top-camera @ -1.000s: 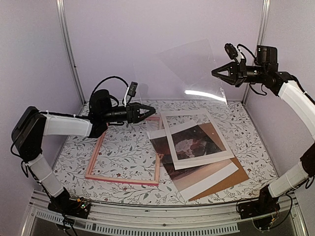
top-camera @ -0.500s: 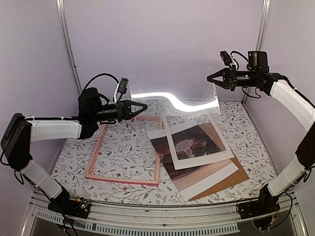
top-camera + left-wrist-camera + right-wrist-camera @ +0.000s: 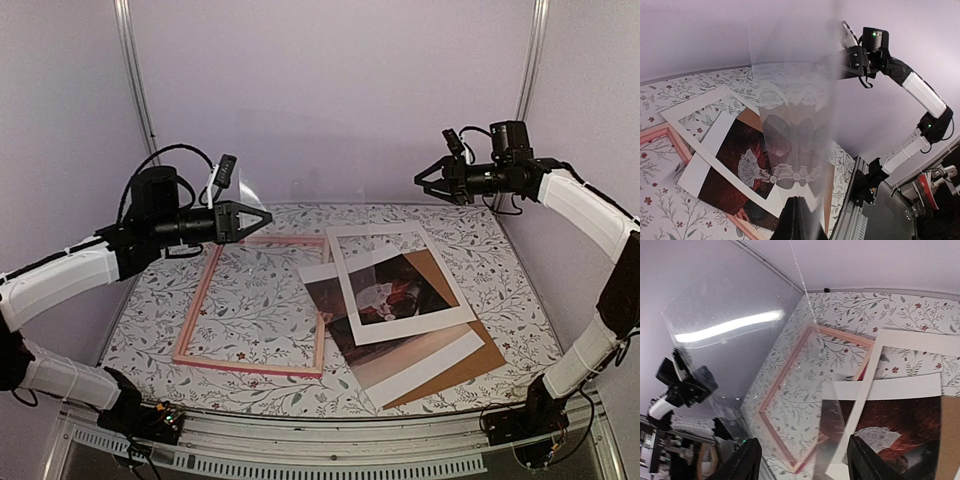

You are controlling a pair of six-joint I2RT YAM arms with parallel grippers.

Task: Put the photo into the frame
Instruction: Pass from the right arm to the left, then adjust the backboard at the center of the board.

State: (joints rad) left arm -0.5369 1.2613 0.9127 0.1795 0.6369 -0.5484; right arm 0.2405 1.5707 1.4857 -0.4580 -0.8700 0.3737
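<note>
The photo (image 3: 398,288), a dark reddish-brown print, lies right of centre under a white mat (image 3: 344,280). The pink frame (image 3: 197,310) lies flat on the table to its left, with only the tablecloth inside it. A clear sheet (image 3: 795,125) hangs in the air between the arms. My left gripper (image 3: 262,217) is shut on the sheet's edge above the frame's far side. My right gripper (image 3: 422,180) is open at the back right, level with the sheet's other end (image 3: 730,325). The right wrist view shows the frame (image 3: 785,385) and photo (image 3: 910,420) below.
A brown backing board (image 3: 478,362) lies under the photo at the front right, with a white sheet (image 3: 425,368) over it. Lilac walls and metal posts (image 3: 137,90) close the back and sides. The table's metal rail (image 3: 330,440) runs along the front.
My left gripper has closed on the clear sheet and drawn back to the left. My right gripper has opened and let go of the sheet, which has swung lower and leftward.
</note>
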